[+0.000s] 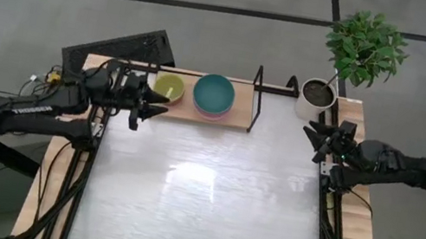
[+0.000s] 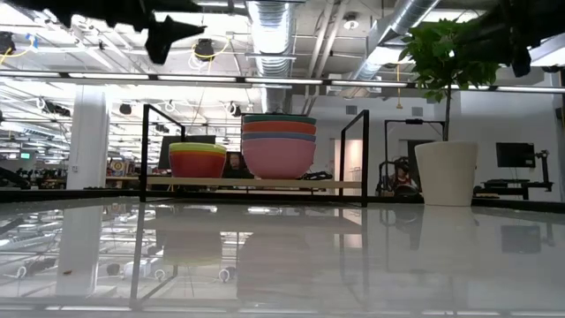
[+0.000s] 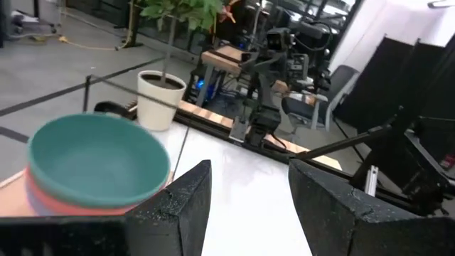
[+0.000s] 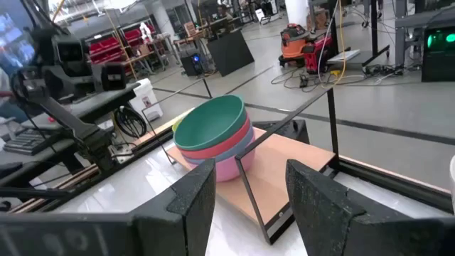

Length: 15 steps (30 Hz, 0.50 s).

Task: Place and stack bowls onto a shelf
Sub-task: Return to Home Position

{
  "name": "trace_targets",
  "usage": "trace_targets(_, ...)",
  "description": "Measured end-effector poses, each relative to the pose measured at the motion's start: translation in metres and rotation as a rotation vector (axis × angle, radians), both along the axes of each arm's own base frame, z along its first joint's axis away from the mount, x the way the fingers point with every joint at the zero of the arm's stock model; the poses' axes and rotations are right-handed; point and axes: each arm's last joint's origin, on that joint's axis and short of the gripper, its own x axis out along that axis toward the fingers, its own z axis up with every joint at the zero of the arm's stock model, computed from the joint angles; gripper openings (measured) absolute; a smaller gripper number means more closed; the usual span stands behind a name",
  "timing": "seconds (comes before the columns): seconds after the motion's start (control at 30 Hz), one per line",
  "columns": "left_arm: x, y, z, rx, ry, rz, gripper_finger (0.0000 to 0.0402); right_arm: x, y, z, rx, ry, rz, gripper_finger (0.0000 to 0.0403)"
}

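Bowls (image 2: pixel 278 146) on shelf (image 2: pixel 256 183), glossy tabletop (image 2: pixel 282 261), ceiling ducts (image 2: pixel 269 26)

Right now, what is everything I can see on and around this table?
Large bowls: four, stacked teal over red over blue over pink, middle of the shelf.
Small bowls: one stack, lime-green on top, red below, count unclear, beside the large stack, nearer the left arm.
Shelf: one, light wood in a black frame, along the table's far edge.
Plant pot: one, white, holding a green plant, far corner by the right arm.
Table: one, white.
Left gripper: dark, open, empty, near the small bowls.
Right gripper: dark, open, empty, near the pot.
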Motion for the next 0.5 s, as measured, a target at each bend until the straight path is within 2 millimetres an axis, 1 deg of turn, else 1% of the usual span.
trace_targets(0.2, -0.012, -0.007, -0.032, -0.036, -0.013, 0.058, 0.0173, -0.002, 0.000, -0.007, 0.015, -0.018, -0.002, 0.0196)
trace_targets(0.33, -0.015, -0.012, -0.054, -0.064, 0.009, 0.109, 0.0173, -0.001, 0.000, -0.018, 0.027, -0.014, -0.005, 0.0196)
trace_targets(0.5, -0.014, -0.019, -0.071, -0.083, -0.010, 0.135, 0.0173, 0.003, 0.000, -0.031, 0.066, -0.015, -0.011, 0.0196)
